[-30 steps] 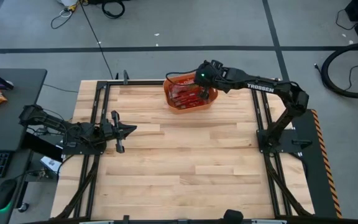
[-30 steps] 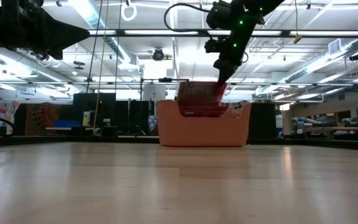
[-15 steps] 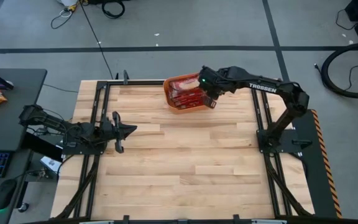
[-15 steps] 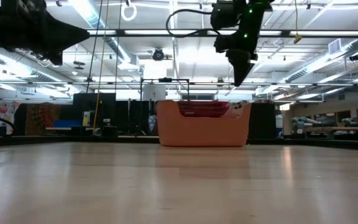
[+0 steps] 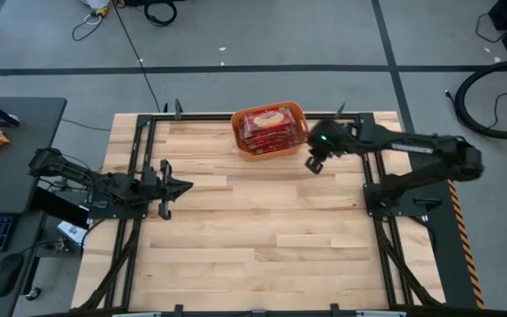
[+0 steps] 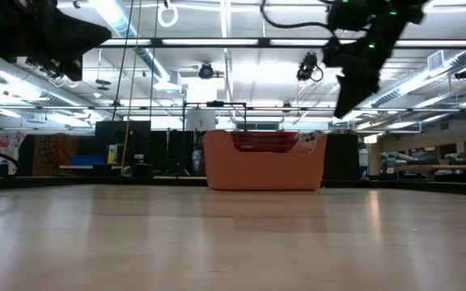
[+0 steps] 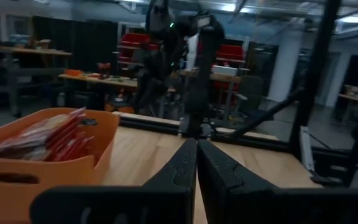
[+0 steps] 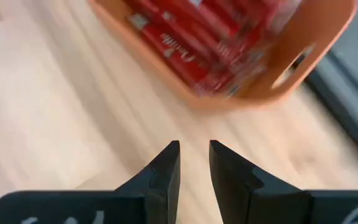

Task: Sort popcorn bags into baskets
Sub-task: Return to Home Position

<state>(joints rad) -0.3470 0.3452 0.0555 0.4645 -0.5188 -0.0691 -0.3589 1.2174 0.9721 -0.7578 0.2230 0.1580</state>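
Observation:
Several red popcorn bags (image 5: 267, 123) lie stacked flat in the orange basket (image 5: 246, 150), which stands on its base near the table's far edge. The stack also shows in the right wrist view as bags (image 8: 191, 31) inside the basket (image 8: 303, 50), and just above the basket's rim (image 6: 265, 166) in the low view. My right gripper (image 5: 312, 165) hangs above the bare table, off the basket's near right corner; it is open and empty (image 8: 194, 149). My left gripper (image 5: 183, 185) waits at the table's left side, shut (image 7: 197, 149) and empty, pointing across the table.
Bare wood spreads over the middle and near part of the table (image 5: 262, 238). Black frame rails (image 5: 135, 176) run along the left and right sides. A desk with a keyboard and a mouse (image 5: 7, 273) stands off the table's left.
My right gripper has left the basket and moved toward the table's right and near edges, ending off the basket's near right corner. A red bag that stuck up above the rim below it now lies down in the basket with the others.

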